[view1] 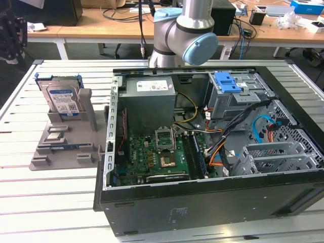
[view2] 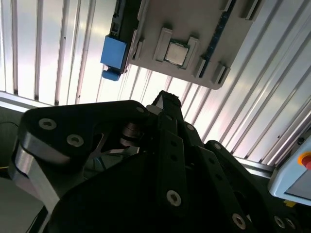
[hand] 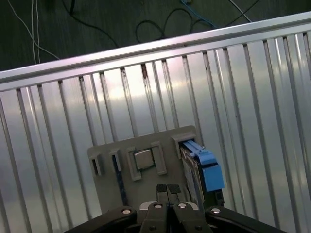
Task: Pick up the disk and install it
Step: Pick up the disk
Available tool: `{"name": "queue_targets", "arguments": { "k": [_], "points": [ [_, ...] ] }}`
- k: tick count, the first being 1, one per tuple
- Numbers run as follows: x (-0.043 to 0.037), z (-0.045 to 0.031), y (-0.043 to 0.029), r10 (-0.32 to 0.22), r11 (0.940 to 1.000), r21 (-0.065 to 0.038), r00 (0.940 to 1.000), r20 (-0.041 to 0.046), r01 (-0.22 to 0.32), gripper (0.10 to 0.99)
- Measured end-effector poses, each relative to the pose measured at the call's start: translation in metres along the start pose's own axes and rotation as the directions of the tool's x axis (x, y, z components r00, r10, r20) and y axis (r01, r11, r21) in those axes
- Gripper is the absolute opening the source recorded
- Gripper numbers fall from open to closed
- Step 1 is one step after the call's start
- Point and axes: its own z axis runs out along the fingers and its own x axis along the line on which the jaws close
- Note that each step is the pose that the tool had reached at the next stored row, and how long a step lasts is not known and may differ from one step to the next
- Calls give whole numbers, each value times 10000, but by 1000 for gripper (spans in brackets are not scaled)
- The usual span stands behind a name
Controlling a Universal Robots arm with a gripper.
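Exterior view, read from its left to its right: the disk (view1: pixel 62 97) stands upright on edge in a slot of the grey holder (view1: pixel 63 149), which lies on the slatted worktop (view1: pixel 55 202). A small square processor chip (view1: pixel 56 135) sits in a recess of the same holder, just in front of the disk. Beside the holder lies the open computer case (view1: pixel 212 202), exposing the grey power-supply box (view1: pixel 150 93) and the motherboard (view1: pixel 157 152). Further toward the exterior view's right, a metal drive cage (view1: pixel 238 98) carries a blue latch piece (view1: pixel 226 81). The arm (view1: pixel 185 30) rises behind the case. In the first wrist view you look down past the gripper (hand: pixel 167 188) onto the holder and the disk, whose blue carrier frame faces the camera. The fingers (hand: pixel 162 190) are narrow, lying close against each other with nothing between them, and they are apart from the disk. In the second wrist view the holder and its chip lie beyond the dark gripper body. By your reading of progress, no step is complete. The disk is not yet grasped and rests in its slot well apart from the case, so both the pick-up and the installing are left to do.
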Motion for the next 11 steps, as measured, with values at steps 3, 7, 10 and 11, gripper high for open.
{"name": "queue_targets", "arguments": {
  "k": [3,7,10,11],
  "points": [
    [0,0,0,-202,9998,-2,9998,4,202,106],
    [0,0,0,-451,9990,-3,9990,8,451,106],
    [0,0,0,-750,9972,-6,9972,14,750,106],
    [0,0,0,-805,9968,-6,9968,15,805,106]
  ]
}}
